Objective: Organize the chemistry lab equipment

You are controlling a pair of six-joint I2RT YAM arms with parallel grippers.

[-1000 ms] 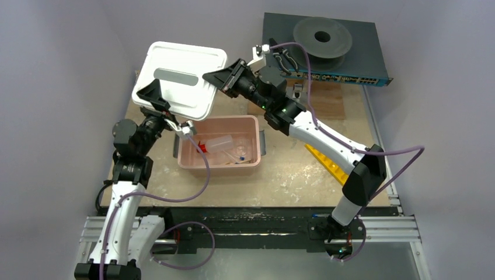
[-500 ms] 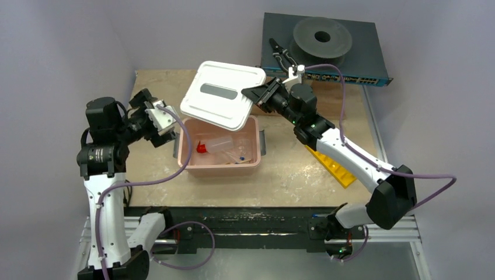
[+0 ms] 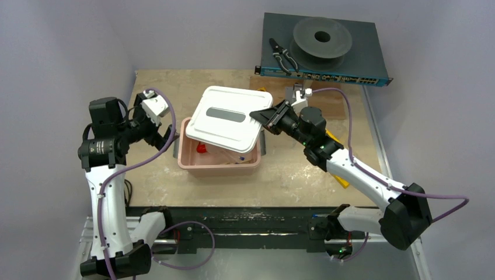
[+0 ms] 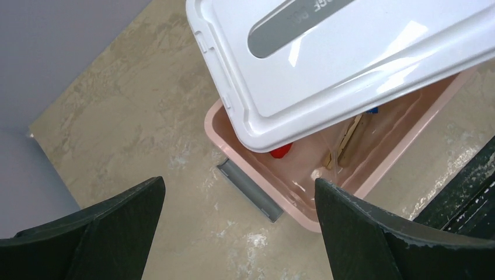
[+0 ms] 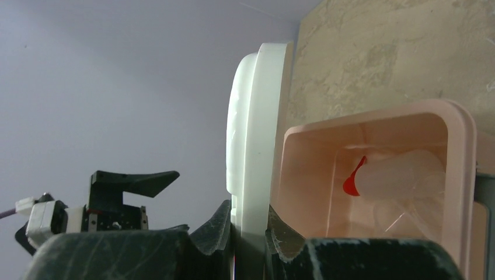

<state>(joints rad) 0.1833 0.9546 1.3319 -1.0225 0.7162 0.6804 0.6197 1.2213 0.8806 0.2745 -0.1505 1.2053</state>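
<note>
**Lid nearly on, rack not yet in**

R gripper (image 5: pixel 250 220): fingers pinched tight on the rim of the white lid (image 3: pixel 225 115), nothing else in them. We hold the lid tilted over the pink bin (image 3: pixel 217 167) at centre of the top view. It covers most of the opening but isn't seated; the bin's lower strip shows open.

L gripper (image 4: pixel 239 186): jaws spread wide, empty, hanging over the table at the bin's left side.

Inside the bin we see the squeeze bottle (image 5: pixel 403 175) w/ red nozzle, the wooden sticks (image 4: pixel 349 139) and a blue tube tip (image 4: pixel 373 109) just under the lid edge. By our read, the small items are packed.

Left to do: seat the lid. The yellow rack (image 3: pixel 345 181) lies outside, right of the bin under the R arm, prob. unsorted.
</note>
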